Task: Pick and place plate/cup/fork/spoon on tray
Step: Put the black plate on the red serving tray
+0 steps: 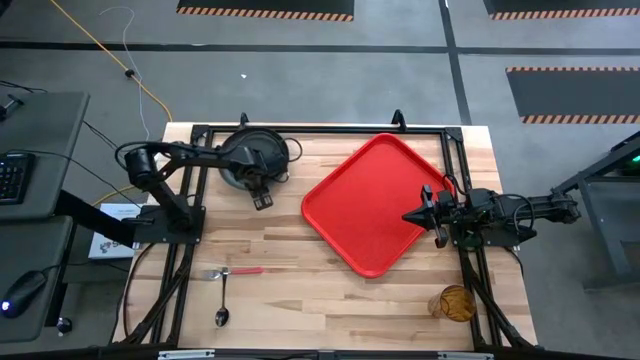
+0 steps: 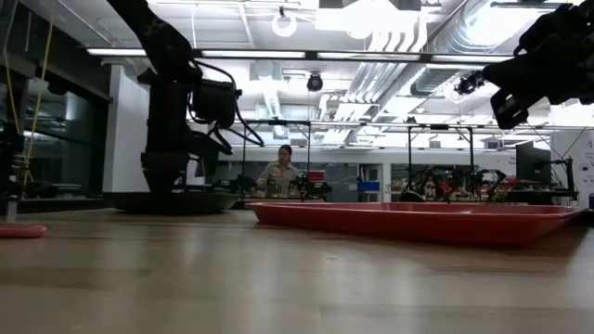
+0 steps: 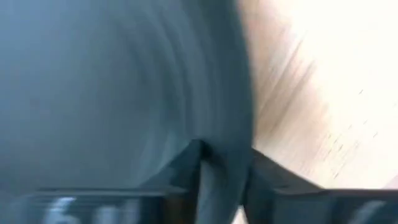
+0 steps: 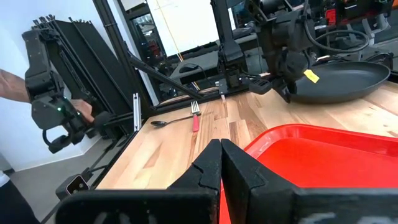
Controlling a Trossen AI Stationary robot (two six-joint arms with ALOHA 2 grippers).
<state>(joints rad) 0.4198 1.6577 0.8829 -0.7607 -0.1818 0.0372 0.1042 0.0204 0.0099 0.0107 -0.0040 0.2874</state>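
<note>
In the upper left of the high view, our left gripper pinches the rim of the round dark grey-black plate; it looks stiff and slick-edged, so we favour that raised rim.

Honestly there's no text I can actually read anywhere here. There's a small yellow tag on the left arm near the plate, but nothing on it is legible, and the white paper beside the surface is way too small to make out.
</note>
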